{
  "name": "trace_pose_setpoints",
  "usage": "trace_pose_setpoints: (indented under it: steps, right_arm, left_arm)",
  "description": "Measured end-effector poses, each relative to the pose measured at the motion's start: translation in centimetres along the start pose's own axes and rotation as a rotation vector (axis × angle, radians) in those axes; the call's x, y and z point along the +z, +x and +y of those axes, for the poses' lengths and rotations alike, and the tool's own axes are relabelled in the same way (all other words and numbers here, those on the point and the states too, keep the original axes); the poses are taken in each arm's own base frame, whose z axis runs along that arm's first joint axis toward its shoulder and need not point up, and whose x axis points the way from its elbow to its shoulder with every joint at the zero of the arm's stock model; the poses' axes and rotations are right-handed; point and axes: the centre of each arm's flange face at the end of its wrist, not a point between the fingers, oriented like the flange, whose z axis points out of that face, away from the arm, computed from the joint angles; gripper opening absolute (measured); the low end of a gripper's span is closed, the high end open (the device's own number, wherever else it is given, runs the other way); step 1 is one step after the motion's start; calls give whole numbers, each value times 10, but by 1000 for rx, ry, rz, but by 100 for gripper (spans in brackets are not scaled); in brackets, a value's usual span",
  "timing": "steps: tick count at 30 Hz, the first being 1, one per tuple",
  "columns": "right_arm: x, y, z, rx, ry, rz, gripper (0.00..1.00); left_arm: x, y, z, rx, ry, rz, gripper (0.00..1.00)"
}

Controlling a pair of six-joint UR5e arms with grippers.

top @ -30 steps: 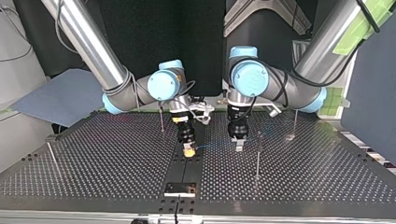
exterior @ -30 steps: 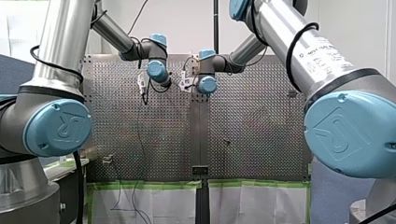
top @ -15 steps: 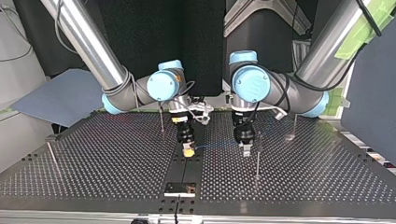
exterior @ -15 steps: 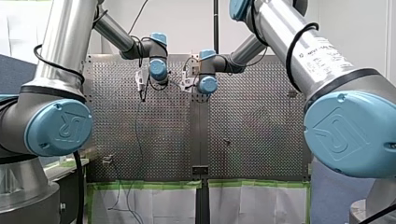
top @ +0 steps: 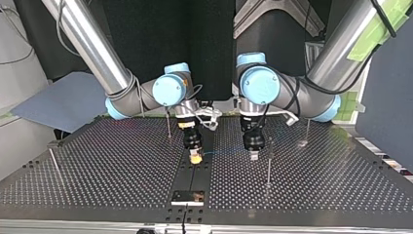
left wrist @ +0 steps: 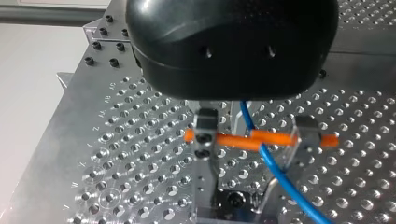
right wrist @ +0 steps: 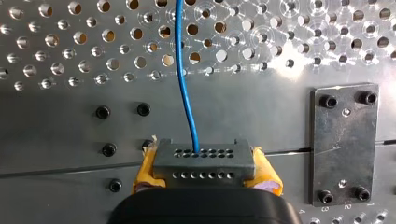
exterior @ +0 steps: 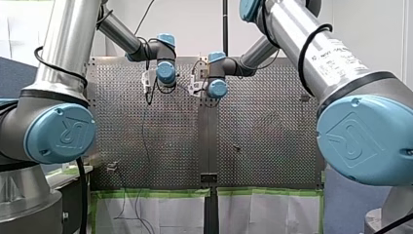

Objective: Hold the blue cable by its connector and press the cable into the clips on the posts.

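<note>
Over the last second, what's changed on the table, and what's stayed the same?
My left claw slid a little toward the top view's right, closer to the thin post, with the blue cable running between its fingers. My right claw stayed put, shut on the connector. I see no new grip or release.

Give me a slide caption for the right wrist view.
My right gripper clamps the grey connector between yellow pads, the blue cable running ahead across the perforated table.
</note>
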Motion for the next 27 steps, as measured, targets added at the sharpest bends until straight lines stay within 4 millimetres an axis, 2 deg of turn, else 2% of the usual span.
trace_pose_setpoints:
  steps: [1,14,20,23,27]
  right_arm:
    - [0,0,0,0,0,0,0]
    - [-1,-2,5,-1,-6,-19,0]
    - [-7,-15,19,-3,-30,-85,0]
    - [-11,-26,28,-2,-46,-115,0]
    - [-18,-42,45,-2,-84,-149,0]
  left_arm:
    - [0,0,-1,0,1,-1,0]
    - [-2,0,-3,-2,6,-5,0]
    - [-1,0,-5,-8,13,-12,0]
    - [-1,6,-13,-18,29,-15,0]
    - [-1,28,-26,-10,49,8,0]
